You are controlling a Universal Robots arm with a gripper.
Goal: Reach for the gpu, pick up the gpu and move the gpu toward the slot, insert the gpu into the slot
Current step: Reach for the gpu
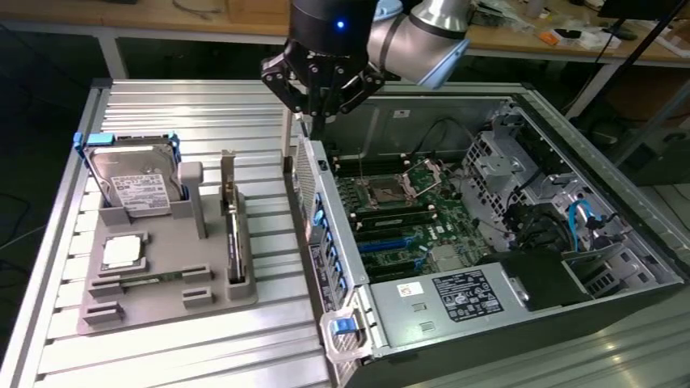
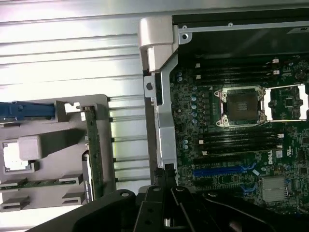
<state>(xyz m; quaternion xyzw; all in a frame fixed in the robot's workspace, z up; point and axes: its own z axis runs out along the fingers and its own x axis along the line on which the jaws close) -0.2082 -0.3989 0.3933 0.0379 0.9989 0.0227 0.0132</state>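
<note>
The gpu [image 1: 232, 220] stands on its edge in a slot of the grey holder [image 1: 161, 299], silver bracket at the far end. In the wrist view the gpu [image 2: 91, 150] shows edge-on as a thin green board. My gripper [image 1: 315, 120] hangs shut and holds nothing. It is above the left wall of the open computer case [image 1: 323, 242], to the exterior view's right of the gpu and well above it. The blue slot [image 1: 380, 239] lies on the motherboard inside the case. The wrist view has the slot [image 2: 224, 170] beside my gripper [image 2: 166, 183].
On the same holder a silver hard drive [image 1: 135, 184] stands upright and a square processor chip [image 1: 122, 250] lies flat. Inside the case are the processor socket [image 1: 385, 191], black memory strips, cables and a drive cage [image 1: 539, 202]. A ribbed metal table [image 1: 183, 113] carries everything.
</note>
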